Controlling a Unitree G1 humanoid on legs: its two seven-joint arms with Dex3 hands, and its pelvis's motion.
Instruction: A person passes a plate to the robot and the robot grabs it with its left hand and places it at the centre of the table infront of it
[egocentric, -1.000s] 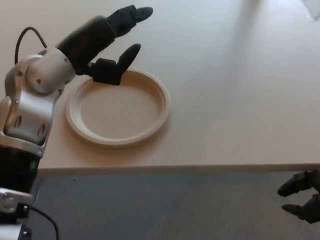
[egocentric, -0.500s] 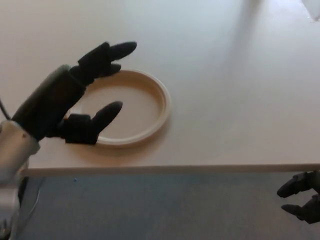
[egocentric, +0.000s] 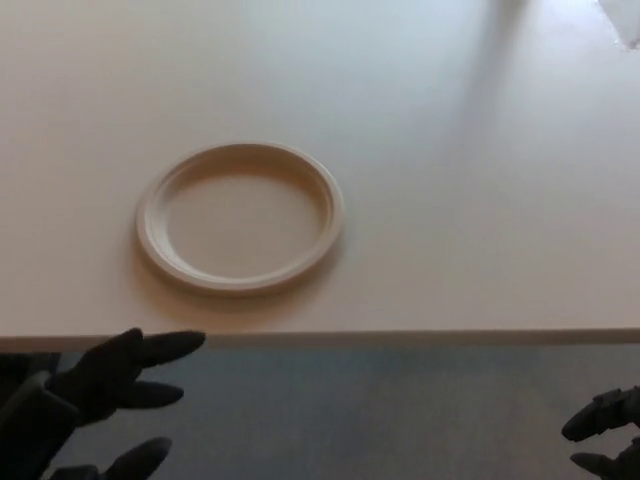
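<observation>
**Plate lies on the table, both hands low and empty**

Head view: A pale, cream-coloured table (egocentric: 450, 200) fills the upper two thirds of the picture, its surface smooth and matt, with a soft band of shadow running down from the top edge right of the middle. Its near edge runs straight across the picture, and below that lies a grey-blue floor (egocentric: 380, 420). At the top right corner a small light patch shows, too little of it to tell what it is.

The plate (egocentric: 240, 218), round and cream like the table, with a raised rim, lies flat on the table left of the picture's middle and near the front edge. Nothing touches it.

The left hand (egocentric: 110, 385) shows at the lower left, below the table edge and over the floor, its thumb and fingers spread apart and holding nothing. The right hand (egocentric: 605, 440) shows only partly at the lower right corner, dark fingers loosely apart and empty, well away from the plate.

No brand, label or writing can be read anywhere.
</observation>
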